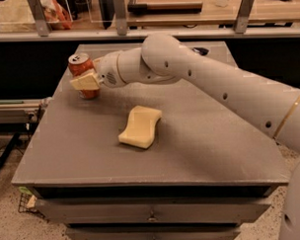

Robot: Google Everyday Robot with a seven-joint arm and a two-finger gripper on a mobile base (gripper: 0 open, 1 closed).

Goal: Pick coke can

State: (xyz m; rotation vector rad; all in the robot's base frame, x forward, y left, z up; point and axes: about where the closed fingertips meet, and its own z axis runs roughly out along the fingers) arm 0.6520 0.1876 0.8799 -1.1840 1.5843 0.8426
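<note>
The coke can point(79, 64) is an orange-red can with a silver top. It stands upright at the far left corner of the grey table point(200, 140). My gripper point(85, 80) has cream-coloured tips and reaches in from the right. It is at the can's middle and covers part of its front. The can's top and base show above and below the gripper. The can's far side is hidden.
A pale yellow sponge point(140, 126) lies near the table's middle, in front of my arm. A small dark object point(201, 51) lies at the far edge behind the arm. A railing and shelves point(186, 29) run behind the table. Drawers sit under its front edge.
</note>
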